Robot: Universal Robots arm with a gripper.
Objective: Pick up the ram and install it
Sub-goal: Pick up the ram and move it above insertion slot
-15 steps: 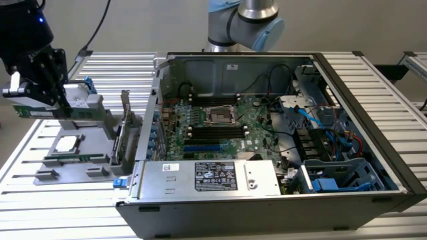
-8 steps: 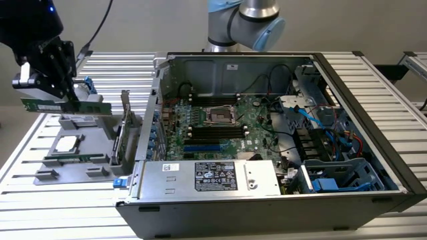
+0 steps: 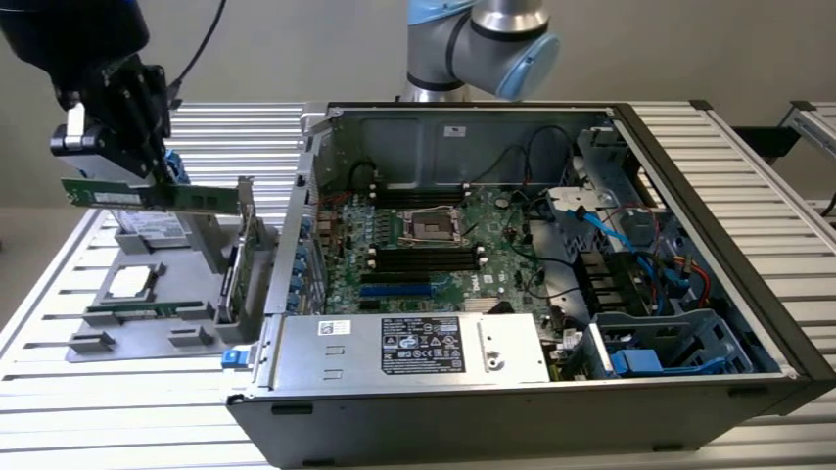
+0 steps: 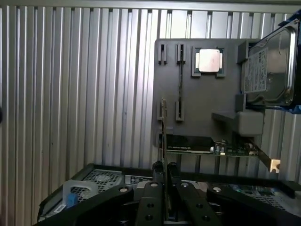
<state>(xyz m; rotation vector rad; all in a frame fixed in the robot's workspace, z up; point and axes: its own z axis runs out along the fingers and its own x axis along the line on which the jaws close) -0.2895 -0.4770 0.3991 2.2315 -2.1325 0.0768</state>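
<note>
End effector (image 4: 164,165) pinches the ram (image 4: 163,127) (a thin green stick, held level) above the grey tray (image 4: 207,94).

Thin green ram (image 3: 196,199) held level, lifted off the table.

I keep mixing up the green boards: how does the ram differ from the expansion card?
The ram is a narrow, plain strip; the expansion card is broader, with a black cover and a metal bracket at one end. The ram is clamped in the gripper, lifted clear of the gray holder; the expansion card stands in that holder. Both are green circuit boards.
</note>
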